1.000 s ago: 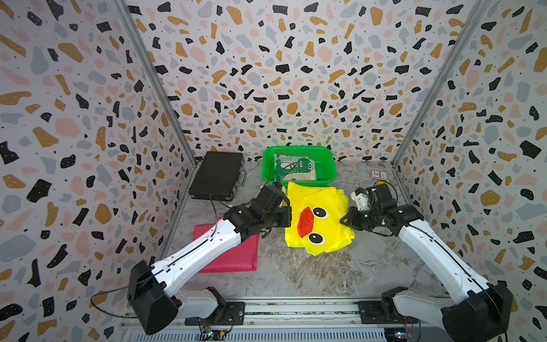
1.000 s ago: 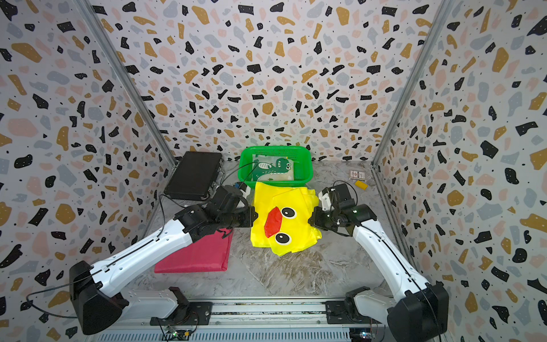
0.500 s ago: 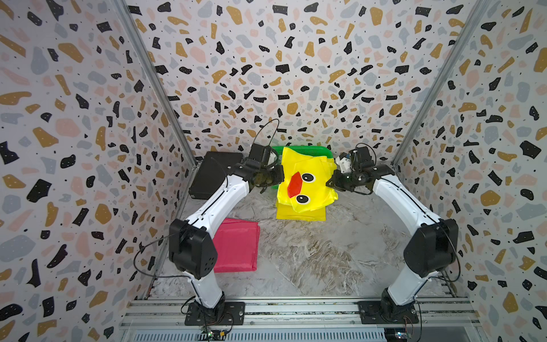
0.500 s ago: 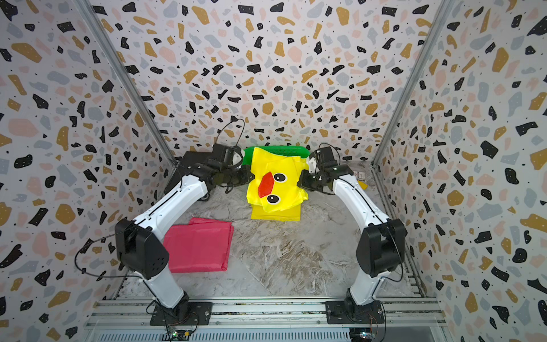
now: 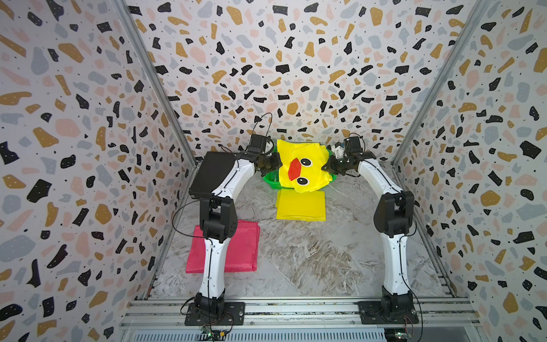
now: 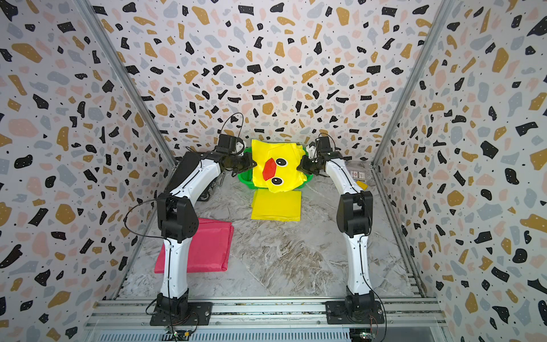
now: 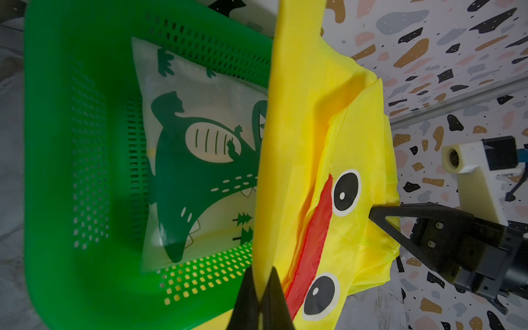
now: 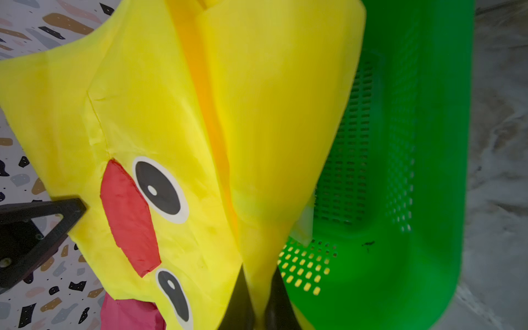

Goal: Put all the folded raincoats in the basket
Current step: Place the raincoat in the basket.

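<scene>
Left arm point(image 5: 233, 174), right arm point(image 5: 376, 177) reach forward, elbows raised. Left end effector point(image 5: 273, 165) and right end effector point(image 5: 325, 168) each clamped on yellow duck raincoat point(image 5: 307, 174) edge, green basket point(image 5: 270, 181) beneath.

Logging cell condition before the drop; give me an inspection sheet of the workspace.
Surface: grey marbled tabletop.
Job's things: yellow duck-face folded raincoat held over bright green perforated plastic basket; a separate folded yellow cloth lies in front.
Clutter: white dinosaur-print packet in basket; flat black case; pink folded cloth.
Grippers: left gripper and right gripper shut on raincoat's opposite edges.
Cables: black cable loops beside left arm.
Surroundings: terrazzo-patterned walls.
</scene>
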